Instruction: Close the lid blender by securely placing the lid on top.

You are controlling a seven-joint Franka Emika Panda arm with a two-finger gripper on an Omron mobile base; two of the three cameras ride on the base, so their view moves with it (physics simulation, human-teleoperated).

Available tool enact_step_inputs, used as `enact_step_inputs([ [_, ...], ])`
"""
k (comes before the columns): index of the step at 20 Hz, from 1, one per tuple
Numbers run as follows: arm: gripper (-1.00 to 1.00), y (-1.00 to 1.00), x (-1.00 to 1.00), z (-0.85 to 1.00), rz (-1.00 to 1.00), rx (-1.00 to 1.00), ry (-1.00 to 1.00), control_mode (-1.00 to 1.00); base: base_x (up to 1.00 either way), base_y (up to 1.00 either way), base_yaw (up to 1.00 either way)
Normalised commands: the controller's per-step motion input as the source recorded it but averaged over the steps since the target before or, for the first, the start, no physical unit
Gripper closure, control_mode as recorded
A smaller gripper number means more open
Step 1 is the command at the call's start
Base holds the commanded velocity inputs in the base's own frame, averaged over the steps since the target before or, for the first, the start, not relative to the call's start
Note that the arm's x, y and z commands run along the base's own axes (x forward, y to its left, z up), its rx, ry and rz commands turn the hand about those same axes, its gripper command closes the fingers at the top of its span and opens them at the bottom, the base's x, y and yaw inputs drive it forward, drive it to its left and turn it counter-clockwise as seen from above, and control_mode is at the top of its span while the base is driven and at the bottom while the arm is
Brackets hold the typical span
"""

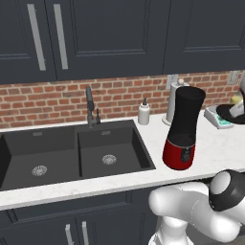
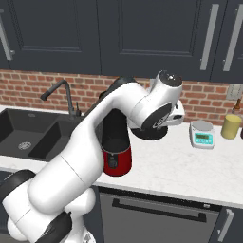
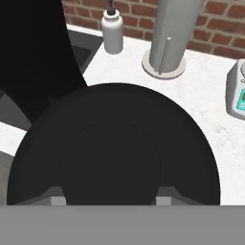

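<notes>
hand view: lid [image 3: 115,148] flat in pincer [image 3: 107,201] grip, beside upright blender [image 1: 183,128]

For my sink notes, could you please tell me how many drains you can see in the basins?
2: one drain in the left basin, one drain in the right basin.

Even, diffuse light is seen in all three rendered views; no single source can be made out. The white counter [image 1: 210,148] is brightly lit, while the upper cabinets [image 1: 110,33] are left dark and flat. A soft gloss is carried by the red base of the blender [image 1: 180,152], without hard glare. Only faint shadows are cast on the counter. The lid [image 3: 115,153] is rendered as a near-featureless black mass. Edges are slightly soft and pixelated; no edge distortion is noticed.
</notes>
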Motion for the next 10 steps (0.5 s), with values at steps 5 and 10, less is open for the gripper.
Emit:
enact_step_inputs([
  [5, 1.00, 0.39, 0.00, 0.35, 0.00, 0.02, -0.09, -1.00, 0.00, 0.00, 0.00],
  [10, 1.00, 0.43, 0.00, 0.25, 0.00, 0.00, -0.07, -1.00, 0.00, 0.00, 0.00],
])
